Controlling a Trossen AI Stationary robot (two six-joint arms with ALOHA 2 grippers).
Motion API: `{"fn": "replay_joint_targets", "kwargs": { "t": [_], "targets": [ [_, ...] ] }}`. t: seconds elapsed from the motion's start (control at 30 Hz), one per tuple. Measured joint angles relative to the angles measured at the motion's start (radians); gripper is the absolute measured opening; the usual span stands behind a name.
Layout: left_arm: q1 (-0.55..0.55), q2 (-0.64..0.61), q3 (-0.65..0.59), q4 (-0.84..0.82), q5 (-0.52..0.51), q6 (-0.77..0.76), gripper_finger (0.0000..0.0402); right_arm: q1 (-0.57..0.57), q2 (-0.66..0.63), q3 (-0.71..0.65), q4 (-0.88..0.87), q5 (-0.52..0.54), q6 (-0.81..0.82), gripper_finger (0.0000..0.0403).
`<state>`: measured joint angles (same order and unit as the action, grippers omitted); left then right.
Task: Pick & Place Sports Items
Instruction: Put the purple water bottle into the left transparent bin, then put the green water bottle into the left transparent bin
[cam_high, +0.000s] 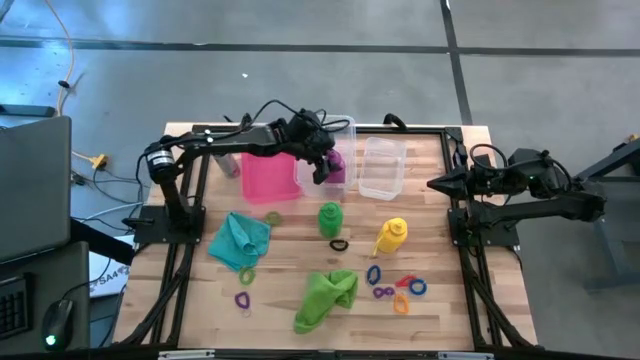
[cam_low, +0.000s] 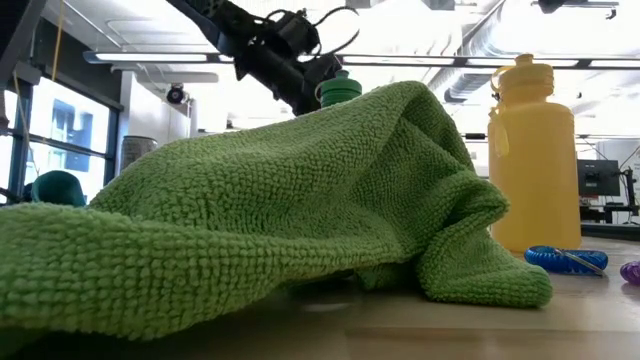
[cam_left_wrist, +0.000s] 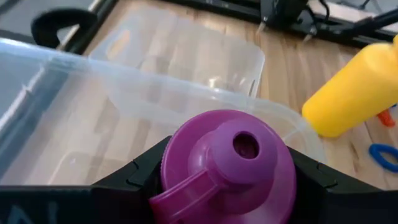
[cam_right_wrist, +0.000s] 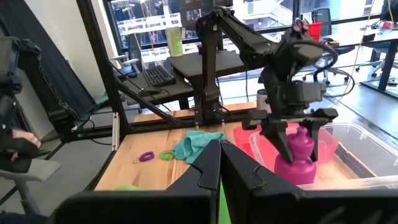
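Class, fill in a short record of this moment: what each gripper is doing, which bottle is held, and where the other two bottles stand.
left gripper: shut on purple bottle, held over the clear bin
right gripper: shut, empty, waiting at the table's right edge
green bottle: upright on table
yellow bottle: on table, right of green bottle

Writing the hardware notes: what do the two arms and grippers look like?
Both arms are dark, nearly black, with slim jointed links. The left arm has a round joint housing with a white label near its base and loose black cables looping over the wrist. The left gripper has two dark, tapering fingers. The right gripper narrows to a point, and cables run along the right arm.
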<state>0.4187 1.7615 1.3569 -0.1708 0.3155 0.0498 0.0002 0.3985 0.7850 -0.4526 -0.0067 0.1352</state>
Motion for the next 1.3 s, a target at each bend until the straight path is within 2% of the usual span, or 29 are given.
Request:
{"fn": "replay_joint_targets", "kwargs": {
  "t": [0.17, 0.3, 0.83, 1.3],
  "targets": [
    [0.000, 0.019, 0.001, -0.018, -0.007, 0.003, 0.0209, 0.000, 0.000, 0.000, 0.000, 0.000, 0.000, 0.0000],
    [-0.006, 0.018, 0.002, -0.024, -0.056, 0.024, 0.0213, 0.000, 0.000, 0.000, 0.000, 0.000, 0.000, 0.0000],
    [-0.047, 0.019, 0.001, -0.041, -0.086, 0.094, 0.0292, 0.000, 0.000, 0.000, 0.000, 0.000, 0.000, 0.0000],
    [-0.049, -0.050, 0.003, -0.056, -0.086, 0.119, 0.0295, 0.000, 0.000, 0.000, -0.005, 0.000, 0.029, 0.0000]
  ]
}}
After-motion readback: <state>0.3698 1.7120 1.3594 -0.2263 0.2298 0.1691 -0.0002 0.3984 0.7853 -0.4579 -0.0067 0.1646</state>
